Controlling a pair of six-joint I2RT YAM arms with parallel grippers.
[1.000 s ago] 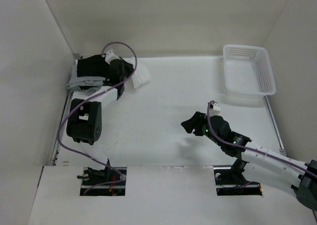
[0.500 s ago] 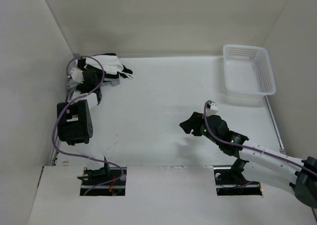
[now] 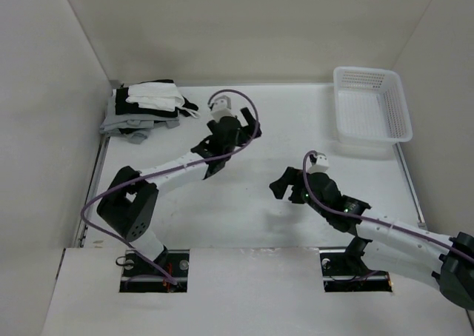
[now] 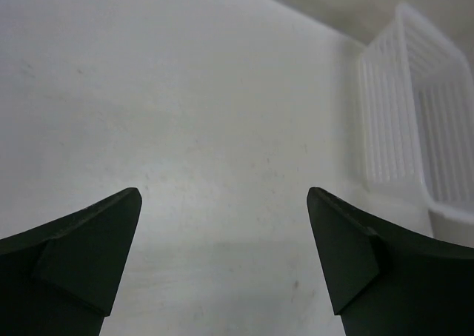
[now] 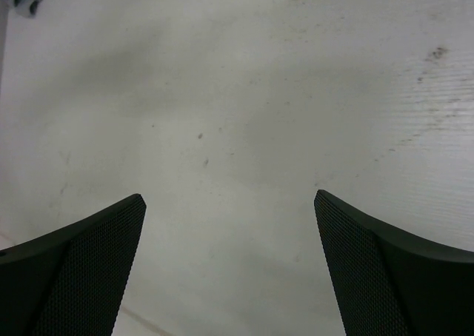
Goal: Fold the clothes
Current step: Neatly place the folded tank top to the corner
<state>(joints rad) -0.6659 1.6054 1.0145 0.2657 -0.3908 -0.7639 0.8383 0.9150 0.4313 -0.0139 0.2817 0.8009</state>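
Left pincer (image 4: 224,195) agape over table (image 4: 185,92); basket (image 4: 415,106) ahead-right; clothes (image 3: 155,95) atop corner pile (image 3: 122,121).

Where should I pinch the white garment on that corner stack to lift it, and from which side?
Pinch the white garment at its end facing the table's middle, coming from above on that side with the open left gripper. It lies folded flat atop the stack, which sits tight in the far corner, so probably only that end is free to reach.
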